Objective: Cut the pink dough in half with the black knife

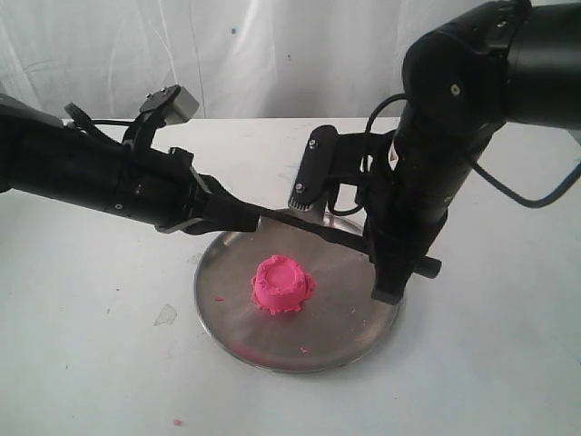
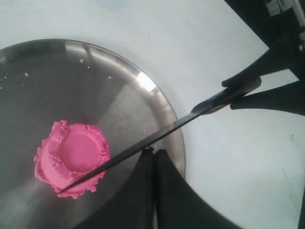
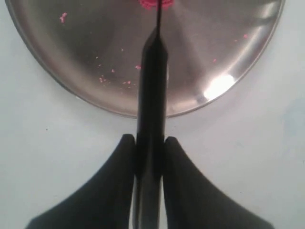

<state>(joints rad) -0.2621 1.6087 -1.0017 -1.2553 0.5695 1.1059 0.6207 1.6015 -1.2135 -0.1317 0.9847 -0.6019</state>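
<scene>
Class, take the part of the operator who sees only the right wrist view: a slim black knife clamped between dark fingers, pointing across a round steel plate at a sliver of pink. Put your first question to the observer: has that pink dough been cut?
Observer: No. The pink dough is one whole flat-topped mound on the round steel plate.
Operator: Is the blade touching it?
Observer: In the exterior view the black knife is apart from the dough, over the plate's far side.
Operator: Where is the left gripper?
Observer: The left gripper is shut on nothing, its tips right beside the blade.
</scene>
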